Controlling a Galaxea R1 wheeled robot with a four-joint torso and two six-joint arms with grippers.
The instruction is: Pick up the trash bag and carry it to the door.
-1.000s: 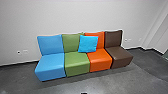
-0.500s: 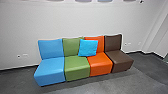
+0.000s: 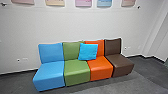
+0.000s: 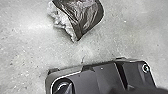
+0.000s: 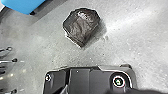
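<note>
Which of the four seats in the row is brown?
The brown seat is the one at the row's right end as the head view shows it, beside the orange seat; the others are blue and green.

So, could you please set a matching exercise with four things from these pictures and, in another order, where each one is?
1. Trash bag
2. Blue cushion
3. Brown seat
4. Light blue seat

A. Leaning where green seat meets orange seat
B. Row's left end, head view
C. On the floor
D. Row's right end, head view

Pairs: 1-C, 2-A, 3-D, 4-B
</note>
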